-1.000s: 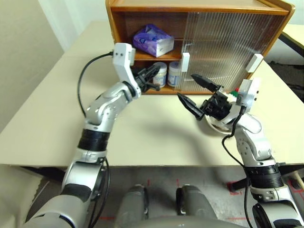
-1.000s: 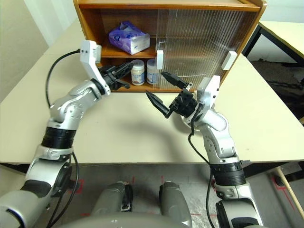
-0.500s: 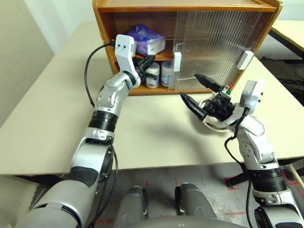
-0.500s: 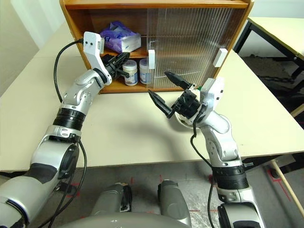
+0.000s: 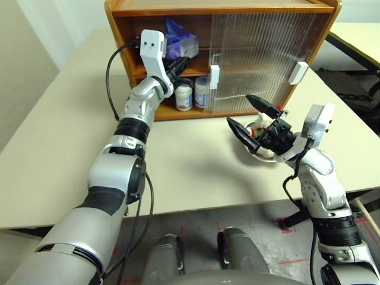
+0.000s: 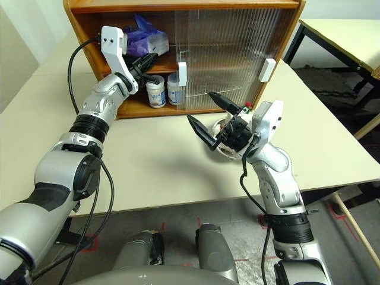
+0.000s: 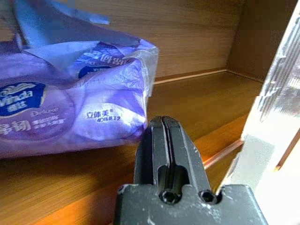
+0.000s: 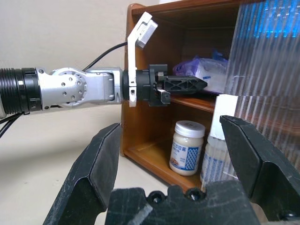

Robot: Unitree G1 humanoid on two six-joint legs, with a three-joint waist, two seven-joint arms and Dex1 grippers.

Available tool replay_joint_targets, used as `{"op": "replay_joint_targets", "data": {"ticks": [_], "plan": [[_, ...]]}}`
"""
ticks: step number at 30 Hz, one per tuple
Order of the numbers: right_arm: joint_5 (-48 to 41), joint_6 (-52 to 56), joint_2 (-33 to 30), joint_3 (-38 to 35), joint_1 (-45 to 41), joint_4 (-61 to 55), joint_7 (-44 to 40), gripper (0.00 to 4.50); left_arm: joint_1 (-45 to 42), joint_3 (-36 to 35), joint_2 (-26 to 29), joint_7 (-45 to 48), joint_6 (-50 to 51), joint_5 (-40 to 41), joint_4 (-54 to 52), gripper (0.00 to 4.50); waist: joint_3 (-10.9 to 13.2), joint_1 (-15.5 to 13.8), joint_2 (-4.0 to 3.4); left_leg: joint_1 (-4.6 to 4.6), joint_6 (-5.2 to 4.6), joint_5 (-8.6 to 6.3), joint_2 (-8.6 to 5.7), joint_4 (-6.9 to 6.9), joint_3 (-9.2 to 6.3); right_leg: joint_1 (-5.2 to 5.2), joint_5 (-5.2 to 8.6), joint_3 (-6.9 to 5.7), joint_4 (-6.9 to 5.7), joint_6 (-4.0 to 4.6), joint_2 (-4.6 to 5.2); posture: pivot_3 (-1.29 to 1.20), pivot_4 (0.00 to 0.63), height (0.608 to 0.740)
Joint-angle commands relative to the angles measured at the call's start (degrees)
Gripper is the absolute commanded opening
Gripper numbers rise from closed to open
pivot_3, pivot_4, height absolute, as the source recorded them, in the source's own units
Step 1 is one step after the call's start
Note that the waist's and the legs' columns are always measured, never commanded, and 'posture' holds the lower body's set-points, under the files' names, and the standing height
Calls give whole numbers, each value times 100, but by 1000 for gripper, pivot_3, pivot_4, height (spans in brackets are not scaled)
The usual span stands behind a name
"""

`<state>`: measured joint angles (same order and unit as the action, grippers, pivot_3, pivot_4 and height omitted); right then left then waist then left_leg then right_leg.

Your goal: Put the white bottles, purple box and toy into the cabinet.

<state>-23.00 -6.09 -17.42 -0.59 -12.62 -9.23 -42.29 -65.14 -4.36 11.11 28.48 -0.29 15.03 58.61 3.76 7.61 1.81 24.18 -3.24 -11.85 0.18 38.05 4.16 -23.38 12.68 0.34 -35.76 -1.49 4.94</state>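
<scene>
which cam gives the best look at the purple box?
Left wrist view: the purple box lies close up on the cabinet upper shelf, print readable, just beyond the shut left hand. In the eye views the left arm partly covers it. The right wrist view shows it far off, side-on.

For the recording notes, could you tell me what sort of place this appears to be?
Probably a robot test room or lab, not a home: a wooden cabinet stands directly on a plain beige table, another bare table stands behind, and red tape marks cross the grey floor.
</scene>
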Motion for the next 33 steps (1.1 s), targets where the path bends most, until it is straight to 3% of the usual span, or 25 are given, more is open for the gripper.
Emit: {"op": "replay_joint_targets", "data": {"ticks": [1, 7, 15, 21, 33], "plan": [[12, 67, -81, 25, 51, -154, -5, 4500, 174, 21, -151, 629, 77, 61, -372, 64, 0, 30, 0, 1, 0, 0, 0, -1, -1, -1, 0, -1, -1, 0, 0, -198, 5, 740], [-67, 97, -195, -89, 38, -80, -49, 4500, 1803, 66, 116, 1293, 973, 493, -2899, 64, -5, 165, -9, -5, 0, 0, 6, -4, 0, -1, -8, 9, -7, 19, 0, -178, 17, 740], [-132, 89, -319, -172, -44, 53, -111, 4500, 2572, 345, 343, 1688, 1639, 662, -4478, 64, -5, 34, -9, -14, 0, 0, 5, -1, -3, 10, -13, 1, -9, 18, 5, -165, 19, 740], [-130, 68, -318, -186, -50, 70, -98, 4500, 2276, 572, 88, 1677, 1454, 451, -4172, 64, -5, -40, -9, -13, 0, 0, 5, -1, -3, 7, -7, 1, -5, 48, 4, -171, 19, 740], [-163, 129, -337, -309, 87, 4, -34, 4500, 1231, 901, -506, 1043, 47, -580, -2081, 64, -5, -66, -9, -13, 0, 0, 1, 0, -4, 6, -10, 3, -6, 47, -4, -192, 19, 740]]}}
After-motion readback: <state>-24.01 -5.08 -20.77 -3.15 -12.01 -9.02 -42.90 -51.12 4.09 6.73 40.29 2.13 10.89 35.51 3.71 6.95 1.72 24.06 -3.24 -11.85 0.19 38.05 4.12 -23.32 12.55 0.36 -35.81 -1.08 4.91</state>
